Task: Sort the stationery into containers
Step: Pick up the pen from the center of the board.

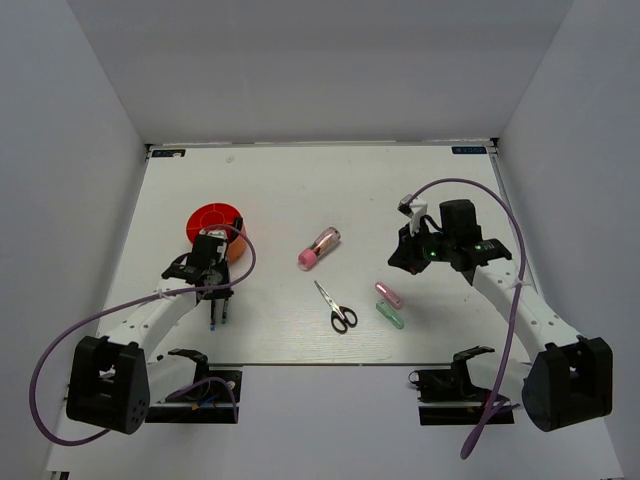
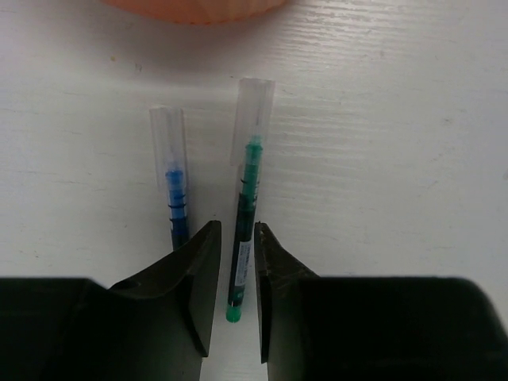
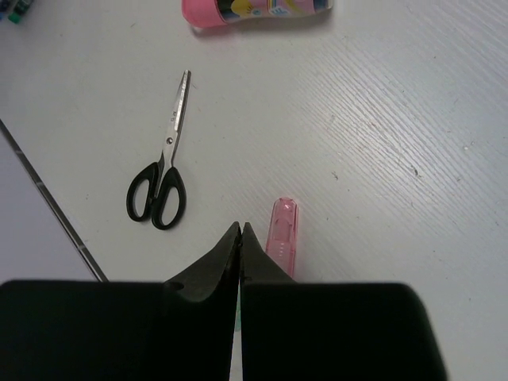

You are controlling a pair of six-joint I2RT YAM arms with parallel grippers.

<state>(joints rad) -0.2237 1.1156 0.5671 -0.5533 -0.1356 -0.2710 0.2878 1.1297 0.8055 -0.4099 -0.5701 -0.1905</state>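
Lying flat, green pen points cap-first toward pot.

Pot: round, red-orange, upright, at the table's 9 o'clock.
Green pen: clear cap, flat, at the pot's 6 o'clock.
Blue pen: clear cap, parallel, just beside it.
Pink tube: lying mid-table.
Scissors: black handles, closed, at the tube's 6 o'clock.
Pink capsule: at the scissors' 3 o'clock.
Pale-green capsule: just beside it, at 6 o'clock.
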